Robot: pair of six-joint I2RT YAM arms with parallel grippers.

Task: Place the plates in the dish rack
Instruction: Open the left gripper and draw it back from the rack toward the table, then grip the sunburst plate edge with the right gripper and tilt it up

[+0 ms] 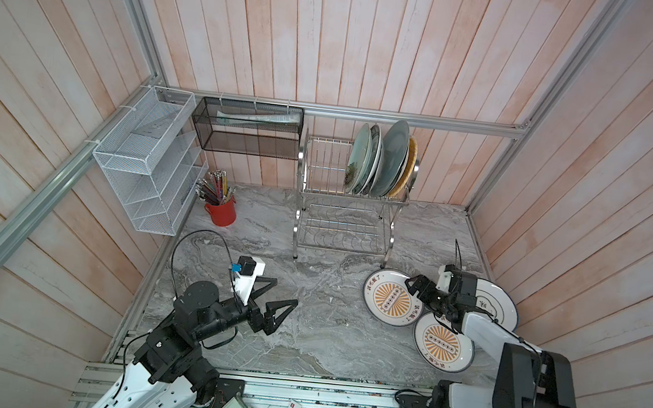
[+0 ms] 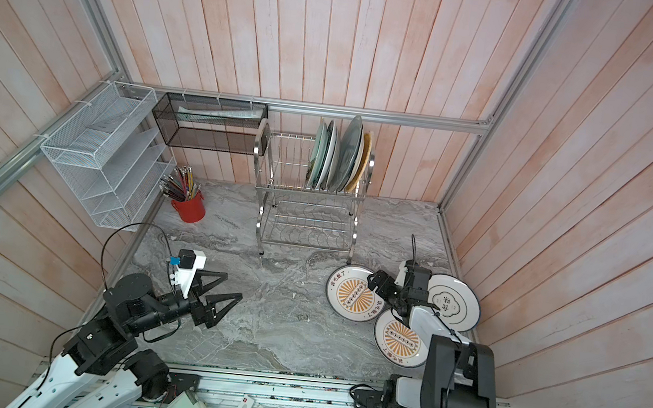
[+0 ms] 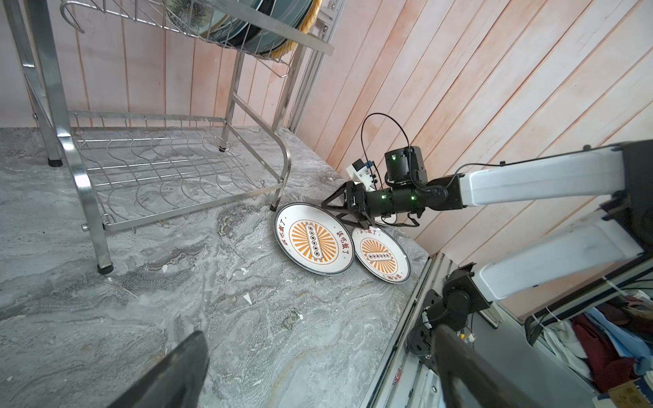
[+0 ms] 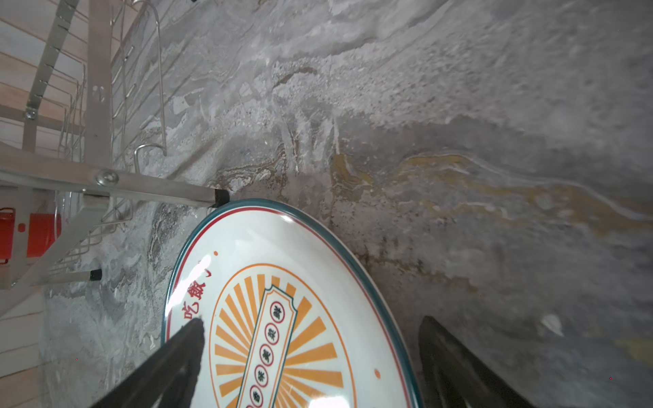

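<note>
- We read red "吃飯" on the orange-sunburst plate (image 4: 282, 318).
- The blue-ring plate (image 2: 456, 300) near the surface's (image 2: 280, 334) right edge carries dark characters we cannot make out.

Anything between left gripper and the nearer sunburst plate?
Only marble tabletop with tiny white flecks separates left gripper from nearer sunburst plate; seen in both top views.

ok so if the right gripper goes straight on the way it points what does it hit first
Most likely the sunburst plate right at it: the right gripper is open, one finger over the plate's face, one outside its rim. Past the plate, a foot of the dish rack looks next in line.
</note>
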